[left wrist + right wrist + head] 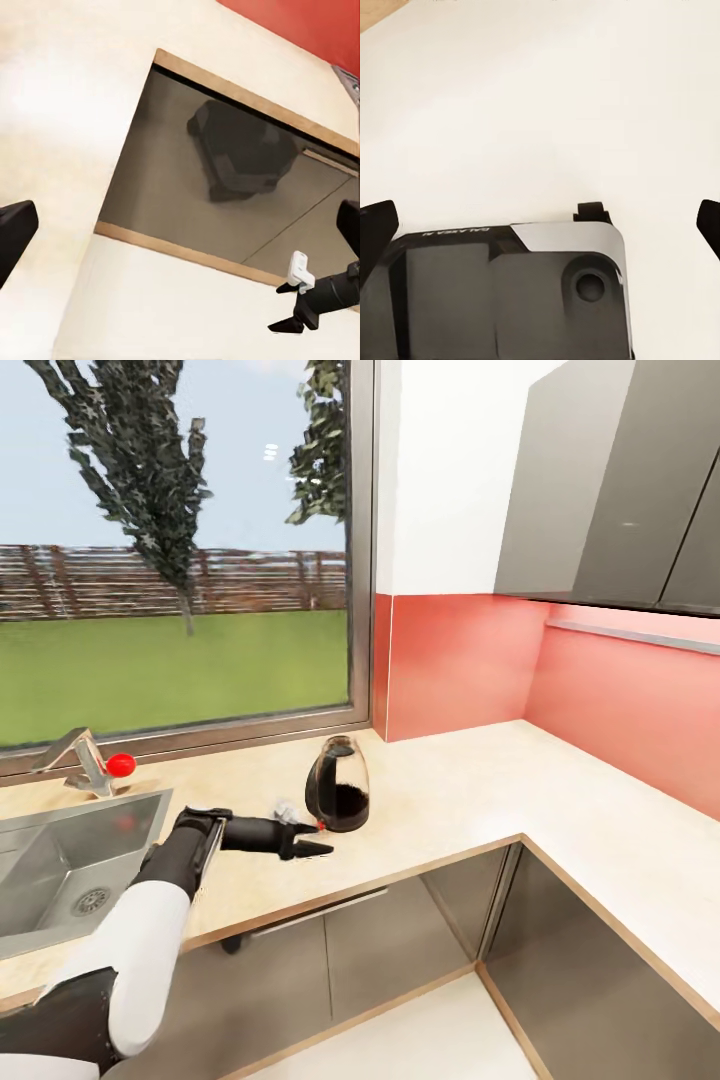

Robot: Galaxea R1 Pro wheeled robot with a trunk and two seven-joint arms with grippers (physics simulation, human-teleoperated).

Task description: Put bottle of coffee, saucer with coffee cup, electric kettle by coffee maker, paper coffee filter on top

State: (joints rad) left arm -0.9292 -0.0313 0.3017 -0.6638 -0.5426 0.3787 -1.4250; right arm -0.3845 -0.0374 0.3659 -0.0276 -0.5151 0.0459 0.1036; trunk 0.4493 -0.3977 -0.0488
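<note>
While your left hand (pixel 308 847) is hovering over the counter (pixel 470 790) edge with its fingers spread wide and empty, the kettle (pixel 338 785) is sitting just beyond it near the window. Your right hand (pixel 540 225) is seemingly gaping wide too.

One line of lettering is seen in the right wrist view: small white capitals are printed along the upper edge of the glossy black and grey robot base housing (pixel 510 292). The line is shown upside down and is very small; it appears to read "GALAXEA R", though the characters cannot be fully confirmed. No other text, label, brand, number or sign can be read in the head view or the left wrist view.
</note>
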